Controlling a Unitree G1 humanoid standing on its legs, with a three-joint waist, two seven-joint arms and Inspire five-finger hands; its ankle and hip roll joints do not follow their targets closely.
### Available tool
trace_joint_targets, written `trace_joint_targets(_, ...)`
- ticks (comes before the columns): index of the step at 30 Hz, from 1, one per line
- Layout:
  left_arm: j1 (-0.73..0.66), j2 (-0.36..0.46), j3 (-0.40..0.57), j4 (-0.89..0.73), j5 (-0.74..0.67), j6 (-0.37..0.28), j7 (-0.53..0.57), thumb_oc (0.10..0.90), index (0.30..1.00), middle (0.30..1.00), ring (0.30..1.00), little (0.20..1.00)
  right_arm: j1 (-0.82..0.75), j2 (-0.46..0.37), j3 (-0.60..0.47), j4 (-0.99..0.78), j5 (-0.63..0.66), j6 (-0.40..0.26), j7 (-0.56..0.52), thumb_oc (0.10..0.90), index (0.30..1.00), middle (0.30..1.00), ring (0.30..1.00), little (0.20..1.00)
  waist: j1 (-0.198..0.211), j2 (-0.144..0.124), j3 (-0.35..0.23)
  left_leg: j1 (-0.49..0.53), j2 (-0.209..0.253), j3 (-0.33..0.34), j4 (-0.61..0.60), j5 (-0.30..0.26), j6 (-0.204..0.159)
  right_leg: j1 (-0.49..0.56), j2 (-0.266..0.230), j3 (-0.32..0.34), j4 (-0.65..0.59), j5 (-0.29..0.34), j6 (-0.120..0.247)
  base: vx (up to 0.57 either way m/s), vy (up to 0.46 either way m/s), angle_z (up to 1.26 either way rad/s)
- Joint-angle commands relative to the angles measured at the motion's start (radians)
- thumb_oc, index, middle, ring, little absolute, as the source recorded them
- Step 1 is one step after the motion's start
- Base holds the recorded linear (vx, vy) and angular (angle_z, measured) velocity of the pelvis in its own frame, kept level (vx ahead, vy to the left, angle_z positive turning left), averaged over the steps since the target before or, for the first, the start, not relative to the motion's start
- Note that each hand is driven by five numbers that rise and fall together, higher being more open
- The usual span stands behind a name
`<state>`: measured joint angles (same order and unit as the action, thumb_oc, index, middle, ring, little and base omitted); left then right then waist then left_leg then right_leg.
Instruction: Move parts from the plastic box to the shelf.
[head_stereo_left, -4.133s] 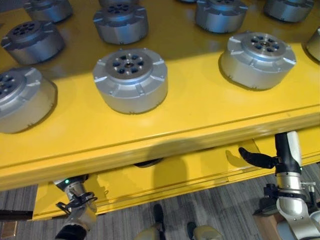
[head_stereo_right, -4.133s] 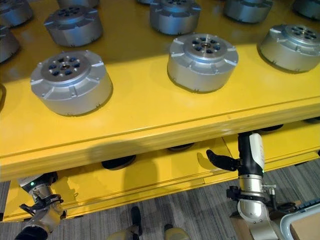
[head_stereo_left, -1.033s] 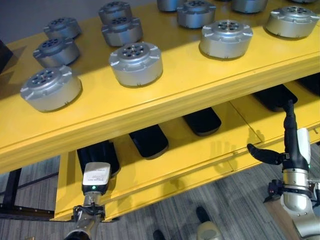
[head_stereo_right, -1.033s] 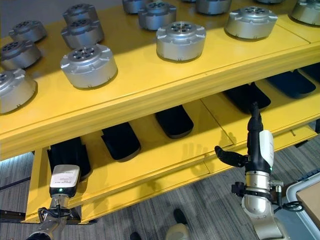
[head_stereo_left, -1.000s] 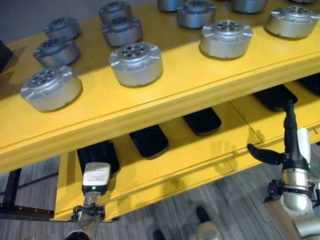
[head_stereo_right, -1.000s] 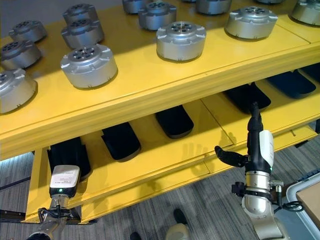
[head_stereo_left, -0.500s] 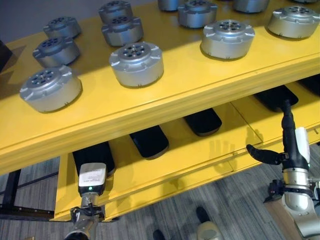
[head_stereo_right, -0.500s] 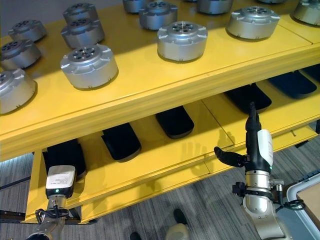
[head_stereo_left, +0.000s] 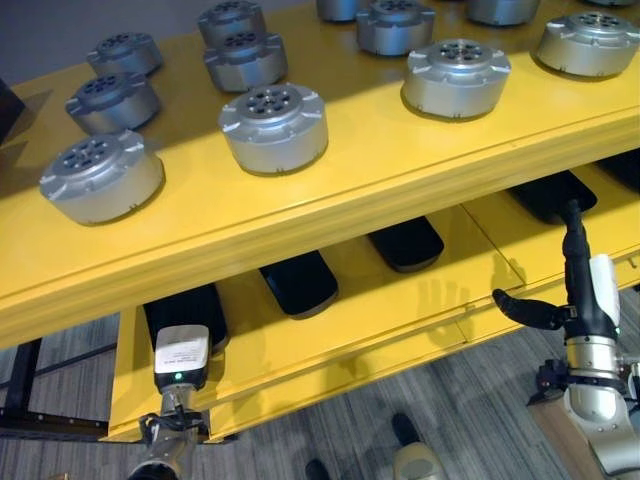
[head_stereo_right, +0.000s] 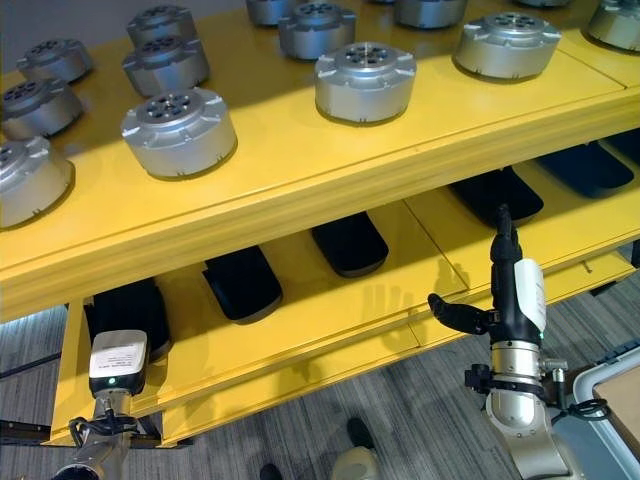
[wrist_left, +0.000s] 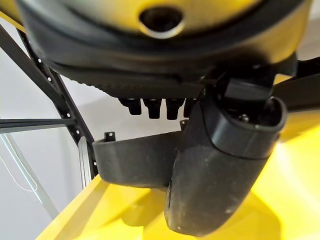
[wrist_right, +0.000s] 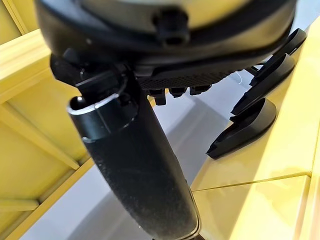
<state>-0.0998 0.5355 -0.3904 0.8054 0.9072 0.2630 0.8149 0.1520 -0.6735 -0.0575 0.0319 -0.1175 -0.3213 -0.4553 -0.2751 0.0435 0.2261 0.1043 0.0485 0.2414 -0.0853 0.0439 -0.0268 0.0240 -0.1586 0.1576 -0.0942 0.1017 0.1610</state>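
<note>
Several round silver parts stand on the yellow shelf's top board (head_stereo_left: 350, 195), among them one (head_stereo_left: 273, 126) near the front middle and another (head_stereo_left: 455, 78) to its right. My left hand (head_stereo_left: 180, 358) hangs low at the left, in front of the lower board (head_stereo_left: 380, 300), its fingers straight and holding nothing. My right hand (head_stereo_left: 578, 290) is raised at the right before the lower board, fingers straight up and thumb (head_stereo_left: 520, 310) stuck out, also empty. The left wrist view shows my thumb (wrist_left: 220, 170) near a black cradle (wrist_left: 135, 160).
Black cradles (head_stereo_left: 298, 282) (head_stereo_left: 405, 243) (head_stereo_left: 550, 195) lie in a row on the lower board under the top one. A pale box corner (head_stereo_right: 610, 395) shows at the lower right on the grey carpet floor (head_stereo_left: 470, 410). A dark frame (head_stereo_left: 20, 400) stands left of the shelf.
Since 4.1 s ago the camera has pulled back, so more of the shelf shows. Over the last second my left hand has shifted slightly left; the right hand has barely moved.
</note>
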Motion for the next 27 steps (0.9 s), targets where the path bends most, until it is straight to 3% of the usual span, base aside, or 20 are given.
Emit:
trace_joint_targets(1, -0.107, 0.146, 0.083, 0.010, -0.019, 0.062, 0.026, 0.900, 1.000, 1.000, 1.000, 1.000, -0.097, -0.053, -0.050, -0.071, 0.000, -0.067, -0.030, 0.900, 1.000, 1.000, 1.000, 1.000, 0.016, -0.045, -0.040, 0.037, 0.009, -0.002, 0.091, -0.185, 0.030, -0.020, -0.031, -0.049, 0.016, -0.022, 0.042, 0.00, 0.000, 0.00)
trace_joint_targets(15, -0.128, 0.173, 0.113, 0.001, -0.073, 0.045, 0.053, 0.900, 1.000, 1.000, 1.000, 1.000, -0.091, -0.058, -0.036, -0.074, -0.008, -0.072, -0.028, 0.900, 1.000, 1.000, 1.000, 1.000, 0.015, -0.049, -0.040, 0.035, 0.011, -0.002, 0.102, -0.188, 0.031, -0.019, -0.031, -0.048, 0.022, -0.026, 0.042, 0.00, 0.000, 0.00)
trace_joint_targets(27, -0.146, 0.206, 0.125, -0.034, -0.087, 0.069, 0.062, 0.900, 1.000, 1.000, 1.000, 1.000, -0.098, -0.066, -0.028, -0.066, -0.006, -0.077, -0.028, 0.900, 1.000, 1.000, 1.000, 1.000, 0.015, -0.045, -0.040, 0.040, 0.012, -0.002, 0.100, -0.187, 0.028, -0.012, -0.033, -0.048, 0.019, -0.027, 0.042, 0.00, 0.000, 0.00)
